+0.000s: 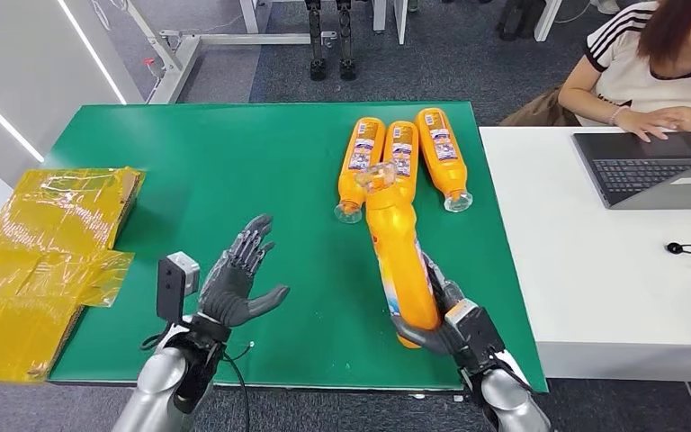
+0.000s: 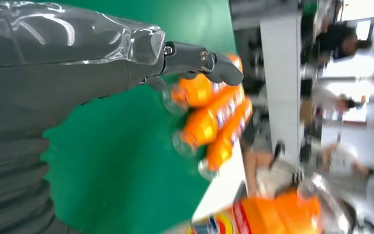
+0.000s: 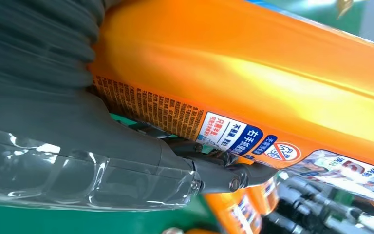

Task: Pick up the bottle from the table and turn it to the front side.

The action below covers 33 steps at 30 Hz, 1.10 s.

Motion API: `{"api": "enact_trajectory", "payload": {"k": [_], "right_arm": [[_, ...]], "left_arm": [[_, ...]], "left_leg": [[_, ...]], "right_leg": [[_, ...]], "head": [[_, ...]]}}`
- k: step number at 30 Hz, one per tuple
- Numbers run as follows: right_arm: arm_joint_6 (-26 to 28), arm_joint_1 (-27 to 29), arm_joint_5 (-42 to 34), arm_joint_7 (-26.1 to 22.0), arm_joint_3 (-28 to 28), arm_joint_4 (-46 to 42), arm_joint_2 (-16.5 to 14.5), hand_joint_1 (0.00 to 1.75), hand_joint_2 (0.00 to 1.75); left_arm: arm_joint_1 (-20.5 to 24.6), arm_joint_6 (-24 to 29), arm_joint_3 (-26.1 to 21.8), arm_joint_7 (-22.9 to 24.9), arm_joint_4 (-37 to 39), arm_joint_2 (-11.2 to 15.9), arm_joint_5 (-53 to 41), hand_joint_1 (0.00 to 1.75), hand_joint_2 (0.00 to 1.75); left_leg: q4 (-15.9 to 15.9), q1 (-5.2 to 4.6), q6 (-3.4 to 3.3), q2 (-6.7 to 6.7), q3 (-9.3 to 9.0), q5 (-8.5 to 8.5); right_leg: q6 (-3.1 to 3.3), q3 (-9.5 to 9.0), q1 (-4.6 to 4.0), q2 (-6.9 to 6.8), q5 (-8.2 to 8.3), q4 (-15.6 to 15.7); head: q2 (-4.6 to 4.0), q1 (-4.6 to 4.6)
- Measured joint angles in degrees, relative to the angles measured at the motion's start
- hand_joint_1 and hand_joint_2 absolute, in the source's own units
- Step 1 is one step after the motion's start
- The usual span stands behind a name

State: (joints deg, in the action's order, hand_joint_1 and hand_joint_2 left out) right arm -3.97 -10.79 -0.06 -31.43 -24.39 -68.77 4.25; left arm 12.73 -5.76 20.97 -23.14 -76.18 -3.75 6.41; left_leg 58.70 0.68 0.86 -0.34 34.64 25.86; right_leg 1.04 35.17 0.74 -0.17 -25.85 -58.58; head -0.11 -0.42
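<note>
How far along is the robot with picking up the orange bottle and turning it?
Pick-up looks done: the right hand grips an orange bottle by its lower body, tilted with its cap end toward the three bottles lying on the green table. The left hand hovers open, palm inward. Still left: turning it, since the right wrist view shows fine print rather than the front.

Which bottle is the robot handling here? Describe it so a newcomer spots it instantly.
Start at the green table. Three orange bottles lie side by side at its far right. The handled bottle is nearer, gripped by the right robot hand and pointing away, apart from that row.
</note>
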Motion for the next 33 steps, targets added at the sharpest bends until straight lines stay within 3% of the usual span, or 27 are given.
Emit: {"api": "enact_trajectory", "payload": {"k": [6, 15, 21, 26, 33], "right_arm": [[-1.2, -6.56, -1.0, -0.48, -0.21, 5.92, -4.99, 1.75, 1.75], [-1.06, -14.28, -1.16, 0.93, -2.87, 12.14, -10.26, 1.75, 1.75], [-0.85, -15.19, -1.32, 1.02, -3.19, 12.88, -10.63, 1.74, 1.75], [2.39, -16.16, 4.08, 0.91, -8.37, 16.16, -11.49, 1.68, 1.75], [2.21, -16.77, 4.98, 2.38, -10.76, 19.9, -11.6, 1.45, 1.75]], "left_arm": [[10.02, -5.32, 2.1, 3.78, 7.05, -1.6, 4.17, 0.0, 1.75], [21.28, -8.94, 6.21, 8.22, 14.82, -3.83, 8.65, 0.0, 1.75], [22.65, -8.91, 6.63, 8.32, 15.99, -4.08, 9.14, 0.0, 1.75], [34.16, -8.51, 8.97, 9.95, 28.67, -3.53, 9.3, 0.0, 1.75], [43.55, -7.16, 8.97, 12.62, 40.27, -1.38, 9.06, 0.0, 1.75]], "left_leg": [[0.02, 0.0, 0.04, 0.0, 0.0, -0.2], [0.03, 0.0, 0.05, 0.01, 0.05, -0.21], [0.03, 0.0, 0.05, 0.01, 0.05, -0.21], [0.03, 0.01, 0.05, 0.04, 0.09, -0.23], [0.03, 0.0, 0.06, 0.08, 0.1, -0.26]], "right_leg": [[0.04, 0.01, 0.0, 0.01, 0.17, -0.02], [0.04, 0.08, 0.0, 0.07, 0.17, -0.04], [0.04, 0.08, 0.0, 0.08, 0.17, -0.03], [0.05, 0.11, 0.0, 0.09, 0.18, -0.07], [0.07, 0.12, 0.0, 0.14, 0.19, -0.12]], "head": [[0.0, 0.0], [0.0, 0.01], [0.0, 0.01], [0.0, -0.03], [0.0, -0.05]]}}
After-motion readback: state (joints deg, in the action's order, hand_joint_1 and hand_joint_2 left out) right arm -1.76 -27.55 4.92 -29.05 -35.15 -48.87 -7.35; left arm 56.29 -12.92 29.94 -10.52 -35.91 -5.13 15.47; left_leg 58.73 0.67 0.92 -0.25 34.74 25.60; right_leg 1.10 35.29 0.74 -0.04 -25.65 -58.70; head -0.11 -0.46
